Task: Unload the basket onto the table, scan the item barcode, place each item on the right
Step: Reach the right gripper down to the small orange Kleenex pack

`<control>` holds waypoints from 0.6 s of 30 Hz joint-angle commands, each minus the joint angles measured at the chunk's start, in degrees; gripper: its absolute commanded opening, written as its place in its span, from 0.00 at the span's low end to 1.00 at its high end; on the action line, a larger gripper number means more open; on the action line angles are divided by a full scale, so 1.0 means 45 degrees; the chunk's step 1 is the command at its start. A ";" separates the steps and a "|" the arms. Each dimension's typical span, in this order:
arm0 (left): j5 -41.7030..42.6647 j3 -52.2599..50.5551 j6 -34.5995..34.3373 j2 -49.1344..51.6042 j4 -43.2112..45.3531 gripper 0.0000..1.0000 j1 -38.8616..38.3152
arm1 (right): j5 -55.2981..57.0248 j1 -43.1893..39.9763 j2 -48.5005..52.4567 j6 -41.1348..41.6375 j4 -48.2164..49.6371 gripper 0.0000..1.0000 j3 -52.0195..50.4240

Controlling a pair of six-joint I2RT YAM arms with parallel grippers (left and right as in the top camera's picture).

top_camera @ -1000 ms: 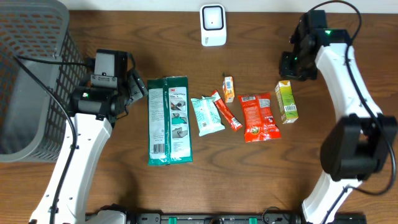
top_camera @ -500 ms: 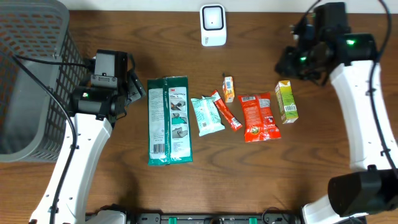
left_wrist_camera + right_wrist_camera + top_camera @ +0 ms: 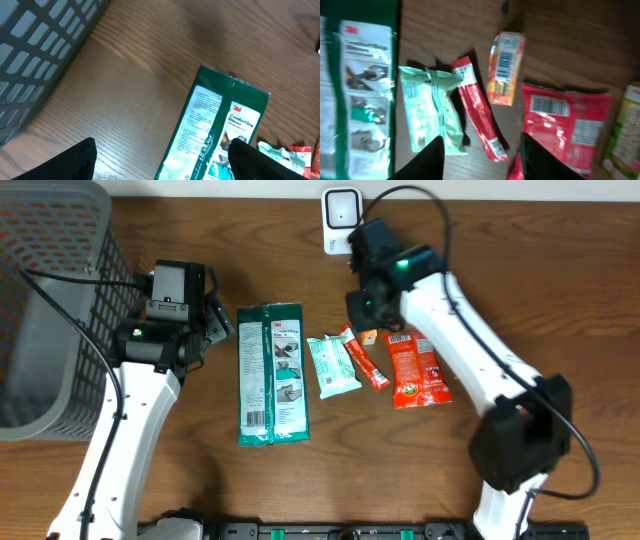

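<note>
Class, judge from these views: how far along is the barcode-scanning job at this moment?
Done: seemingly nothing; no item is lifted or at the scanner. In hand: the right hand hovers open above the small orange box and red stick, holding nothing. Remaining: grasp an item and show its barcode to the scanner.

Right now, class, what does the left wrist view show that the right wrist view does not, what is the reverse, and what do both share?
Only the left wrist view shows the grey basket. Only the right wrist view shows the yellow-green carton. Both show the green glove pack, the pale green packet and the wooden table.
</note>
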 commanded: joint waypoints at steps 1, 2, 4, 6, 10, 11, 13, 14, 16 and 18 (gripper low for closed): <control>-0.0301 0.0185 0.0078 0.0024 -0.0044 0.84 0.0058 | 0.0894 0.0097 0.0850 0.0248 0.0165 0.46 -0.0049; -0.0301 0.0185 0.0078 0.0024 -0.0039 0.84 0.0058 | 0.0899 0.0083 0.1083 0.0243 0.0243 0.46 -0.0049; -0.0301 0.0185 0.0078 0.0024 -0.0039 0.85 0.0058 | 0.0991 0.0039 0.1598 0.0243 0.0505 0.46 -0.0049; -0.0301 0.0185 0.0078 0.0024 -0.0039 0.84 0.0058 | 0.0991 0.0000 0.1996 0.0238 0.0753 0.45 -0.0049; -0.0301 0.0185 0.0073 0.0024 -0.0039 0.84 0.0058 | 0.1234 -0.0034 0.2108 0.0238 0.0981 0.43 -0.0049; -0.0301 0.0185 0.0078 0.0024 -0.0039 0.84 0.0058 | 0.1525 -0.0034 0.2108 0.0238 0.0986 0.41 -0.0049; -0.0301 0.0185 0.0078 0.0024 -0.0039 0.84 0.0058 | 0.1768 -0.0034 0.2137 0.0238 0.0981 0.40 -0.0053; -0.0301 0.0185 0.0078 0.0024 -0.0039 0.84 0.0058 | 0.1758 -0.0034 0.2157 0.0238 0.0986 0.38 -0.0053; -0.0301 0.0185 0.0078 0.0024 -0.0039 0.84 0.0058 | 0.1768 -0.0034 0.2225 0.0238 0.1020 0.38 -0.0053; -0.0301 0.0185 0.0073 0.0024 -0.0039 0.85 0.0058 | 0.1768 -0.0034 0.2361 0.0238 0.1180 0.37 -0.0053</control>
